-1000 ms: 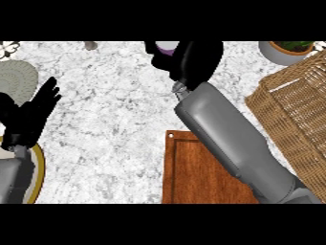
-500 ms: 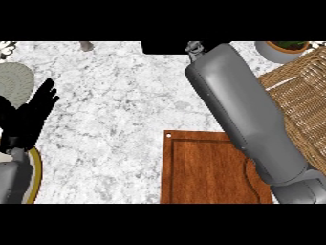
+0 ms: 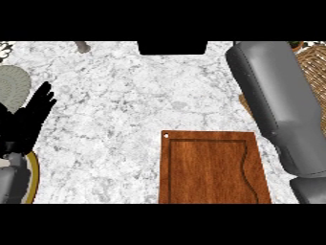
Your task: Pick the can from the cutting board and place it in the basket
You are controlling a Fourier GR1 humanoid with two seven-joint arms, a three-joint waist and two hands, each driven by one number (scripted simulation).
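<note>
A white marbled counter (image 3: 123,105) carries a bare wooden cutting board (image 3: 211,167) at lower centre and a wicker basket (image 3: 324,91) at the right edge; the left hand (image 3: 20,122) rests released at the left, fingers straight.

The right forearm (image 3: 282,110) reaches up past the frame's top, so the right hand and the can are unseen; the can probably rides in it, and the risk is a release short of the basket's rim, with the drop point hidden.

You see your left hand (image 3: 20,122) resting open, fingers up, over the marble counter (image 3: 130,91). Off to its right lies the wooden cutting board (image 3: 211,167); beyond that, your right forearm (image 3: 282,105) runs up past the wicker basket (image 3: 324,91), its hand out of sight.
</note>
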